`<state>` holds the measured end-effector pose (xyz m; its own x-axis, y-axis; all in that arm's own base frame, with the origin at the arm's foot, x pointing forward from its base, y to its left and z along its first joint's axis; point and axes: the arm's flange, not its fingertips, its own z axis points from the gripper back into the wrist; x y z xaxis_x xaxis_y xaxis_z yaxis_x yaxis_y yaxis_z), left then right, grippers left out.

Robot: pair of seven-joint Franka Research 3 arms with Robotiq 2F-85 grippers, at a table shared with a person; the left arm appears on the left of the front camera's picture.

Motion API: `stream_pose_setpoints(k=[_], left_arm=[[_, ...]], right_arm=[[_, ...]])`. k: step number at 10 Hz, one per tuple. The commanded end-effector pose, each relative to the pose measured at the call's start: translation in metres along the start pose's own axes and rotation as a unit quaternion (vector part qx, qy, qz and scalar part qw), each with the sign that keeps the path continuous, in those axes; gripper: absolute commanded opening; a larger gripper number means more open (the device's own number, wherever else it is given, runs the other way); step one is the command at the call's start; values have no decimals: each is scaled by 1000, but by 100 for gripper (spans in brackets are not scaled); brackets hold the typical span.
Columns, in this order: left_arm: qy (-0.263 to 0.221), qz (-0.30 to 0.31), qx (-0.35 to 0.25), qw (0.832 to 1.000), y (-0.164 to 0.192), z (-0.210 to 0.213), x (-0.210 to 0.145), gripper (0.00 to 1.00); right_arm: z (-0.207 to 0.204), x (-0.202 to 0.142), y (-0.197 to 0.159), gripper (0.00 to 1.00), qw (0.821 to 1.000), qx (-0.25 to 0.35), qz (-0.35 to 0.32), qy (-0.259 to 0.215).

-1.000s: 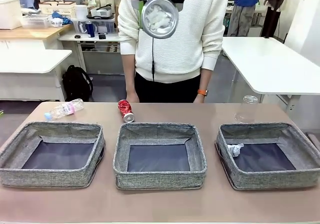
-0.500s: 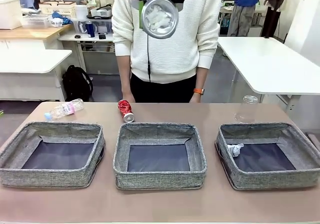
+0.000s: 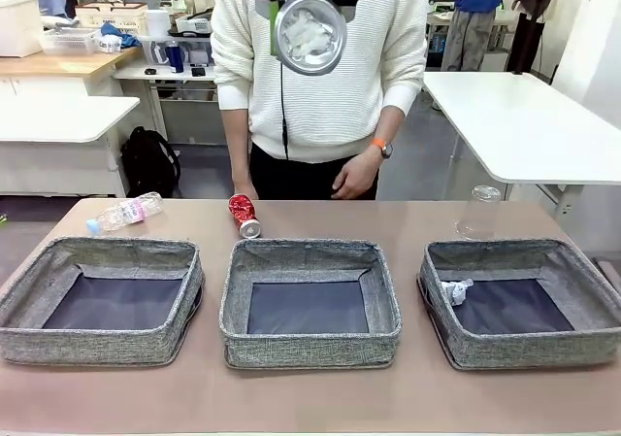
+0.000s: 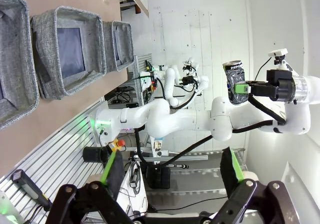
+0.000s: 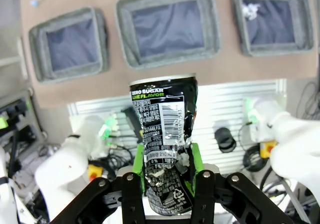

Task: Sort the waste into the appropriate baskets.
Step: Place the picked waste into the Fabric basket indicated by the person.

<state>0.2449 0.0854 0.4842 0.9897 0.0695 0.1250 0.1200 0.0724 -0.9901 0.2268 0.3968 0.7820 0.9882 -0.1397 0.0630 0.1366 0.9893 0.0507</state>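
A robotics lab: plain white desks [image 3: 529,125], another desk stacked with storage crates [image 3: 112,16], a backpack [image 3: 150,161] on the floor, loose cables [image 5: 117,151], slotted aluminium panelling [image 5: 225,104].

Black can [image 5: 162,129]: "ZERO SUGAR LIME FLAVOR"

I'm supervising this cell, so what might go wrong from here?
The right end effector grips the crushed dark can only by its lower part, high above the baskets; released there, it may bounce out or miss. A person's hand hangs right by the red can; reaching for it risks contact.
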Motion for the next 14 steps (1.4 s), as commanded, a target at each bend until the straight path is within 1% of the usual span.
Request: stream_pose_setpoints(k=[1, 12, 13, 14], left_arm=[[-3, -10, -6, 1000, -1, -1, -1, 100], [-3, -10, -6, 1000, -1, -1, -1, 100], [-3, -10, -6, 1000, -1, -1, -1, 100], [-3, -10, -6, 1000, -1, -1, -1, 100]], right_arm=[[-4, -2, -2, 40, 1000, -4, -8, -7], [-4, -2, -2, 40, 1000, -4, -8, -7], [0, 0, 0, 40, 1000, 0, 0, 0], [-25, 8, -5, 40, 999, 3, 36, -19]])
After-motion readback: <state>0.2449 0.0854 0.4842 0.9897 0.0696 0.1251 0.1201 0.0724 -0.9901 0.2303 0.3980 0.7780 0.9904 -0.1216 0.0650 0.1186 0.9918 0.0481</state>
